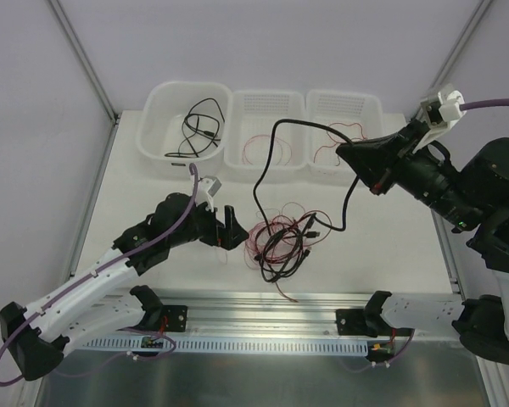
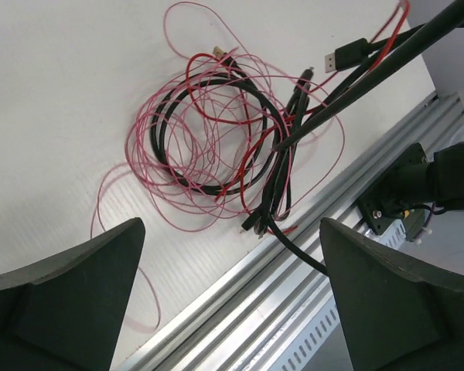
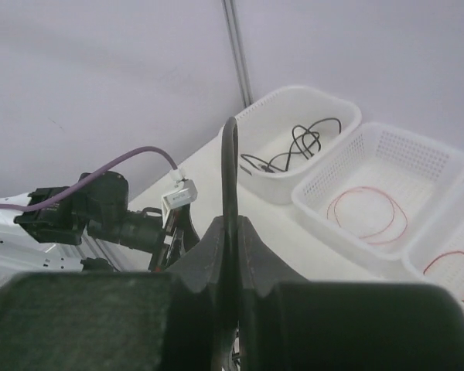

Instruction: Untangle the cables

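Tangle of cables (image 1: 280, 242) lies on table (image 1: 153, 195) centre, just behind front rail (image 1: 263, 307). Right gripper (image 1: 346, 154) — raised, clamped on one black cable (image 1: 261, 174) — hangs before right basket (image 1: 343, 93). Held cable arcs across middle basket (image 1: 288, 165). Left gripper (image 1: 231, 229), jaws wide, sits just left of tangle.

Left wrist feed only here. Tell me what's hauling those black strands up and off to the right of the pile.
Observer: The right gripper is shut on a black cable, held up above the table.
Operator: Say where that cable runs from there.
Observer: It arches left, then drops into the tangle; a second stretch hangs down to the pile's right side.
Operator: Give me the baskets' contents.
Observer: The left basket holds a coiled black cable, the middle basket a thin red loop, the right basket a red wire.
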You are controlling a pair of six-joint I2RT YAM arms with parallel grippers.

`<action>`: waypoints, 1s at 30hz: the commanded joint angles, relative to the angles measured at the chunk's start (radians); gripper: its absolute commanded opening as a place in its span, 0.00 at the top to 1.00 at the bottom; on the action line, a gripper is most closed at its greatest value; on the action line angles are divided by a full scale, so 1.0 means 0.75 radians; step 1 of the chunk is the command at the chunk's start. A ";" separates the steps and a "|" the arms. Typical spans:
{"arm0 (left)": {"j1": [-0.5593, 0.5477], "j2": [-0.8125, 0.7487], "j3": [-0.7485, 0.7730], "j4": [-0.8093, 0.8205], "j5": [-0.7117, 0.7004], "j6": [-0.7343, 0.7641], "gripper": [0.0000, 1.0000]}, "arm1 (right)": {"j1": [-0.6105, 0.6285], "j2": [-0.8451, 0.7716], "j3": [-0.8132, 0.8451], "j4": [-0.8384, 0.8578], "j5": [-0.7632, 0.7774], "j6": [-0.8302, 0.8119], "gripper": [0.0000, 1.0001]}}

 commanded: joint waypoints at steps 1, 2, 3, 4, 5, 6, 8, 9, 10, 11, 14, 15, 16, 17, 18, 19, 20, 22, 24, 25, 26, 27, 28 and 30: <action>-0.014 -0.071 -0.037 0.087 0.059 0.073 0.02 | 0.006 -0.037 0.030 0.310 -0.084 -0.077 0.99; -0.014 -0.098 -0.041 0.105 0.065 0.090 0.02 | 0.006 -0.047 0.006 0.345 -0.112 -0.079 0.99; -0.014 -0.110 -0.047 0.121 0.069 0.094 0.02 | 0.006 -0.057 -0.003 0.368 -0.127 -0.068 0.99; -0.014 -0.122 -0.051 0.164 0.073 0.100 0.02 | 0.006 -0.061 -0.013 0.368 -0.143 -0.062 0.99; -0.014 -0.149 -0.057 0.189 0.077 0.112 0.02 | 0.006 -0.071 -0.041 0.372 -0.153 -0.054 0.99; -0.014 -0.163 -0.072 0.217 0.079 0.118 0.02 | 0.004 -0.096 -0.118 0.386 -0.153 -0.034 0.99; -0.014 -0.180 -0.094 0.332 0.098 0.127 0.03 | 0.006 -0.123 -0.207 0.405 -0.200 -0.005 0.99; -0.014 -0.176 -0.100 0.365 0.114 0.133 0.03 | 0.006 -0.147 -0.286 0.411 -0.212 0.009 0.99; -0.014 -0.151 -0.108 0.434 0.148 0.135 0.03 | 0.004 -0.159 -0.323 0.425 -0.227 0.046 1.00; -0.014 -0.133 -0.115 0.534 0.177 0.135 0.04 | 0.006 -0.170 -0.354 0.462 -0.257 0.060 0.99; -0.014 -0.037 -0.098 0.681 0.292 0.131 0.04 | 0.004 -0.178 -0.410 0.470 -0.282 0.097 0.99; -0.016 -0.016 -0.096 0.710 0.298 0.135 0.05 | 0.006 -0.176 -0.410 0.470 -0.282 0.099 0.99; -0.022 0.020 -0.096 0.743 0.298 0.147 0.05 | 0.006 -0.172 -0.410 0.470 -0.286 0.107 0.99; -0.025 0.035 -0.106 0.768 0.270 0.153 0.07 | 0.006 -0.174 -0.408 0.476 -0.294 0.108 1.00; -0.025 0.049 -0.109 0.812 0.259 0.159 0.13 | 0.006 -0.174 -0.406 0.476 -0.300 0.110 0.99; -0.025 0.080 -0.109 0.823 0.247 0.178 0.16 | 0.006 -0.176 -0.402 0.478 -0.305 0.110 1.00; -0.025 0.092 -0.096 0.827 0.235 0.184 0.21 | 0.004 -0.176 -0.402 0.478 -0.307 0.108 0.99; -0.025 0.104 -0.086 0.823 0.239 0.192 0.42 | 0.006 -0.180 -0.406 0.472 -0.297 0.103 0.99; -0.025 0.086 -0.088 0.823 0.235 0.194 0.58 | 0.006 -0.190 -0.422 0.442 -0.260 0.081 0.99; -0.025 0.058 -0.088 0.795 0.223 0.202 0.75 | 0.006 -0.196 -0.436 0.436 -0.231 0.077 0.99; -0.025 0.039 -0.076 0.768 0.214 0.212 0.83 | 0.004 -0.214 -0.481 0.423 -0.215 0.069 0.99; -0.025 0.023 -0.062 0.733 0.200 0.227 0.89 | 0.004 -0.225 -0.508 0.417 -0.194 0.057 0.99; -0.025 -0.018 -0.033 0.666 0.194 0.251 0.93 | 0.002 -0.237 -0.538 0.403 -0.129 0.052 0.99; -0.027 -0.059 -0.004 0.600 0.175 0.274 0.97 | 0.002 -0.272 -0.632 0.386 -0.076 0.038 0.99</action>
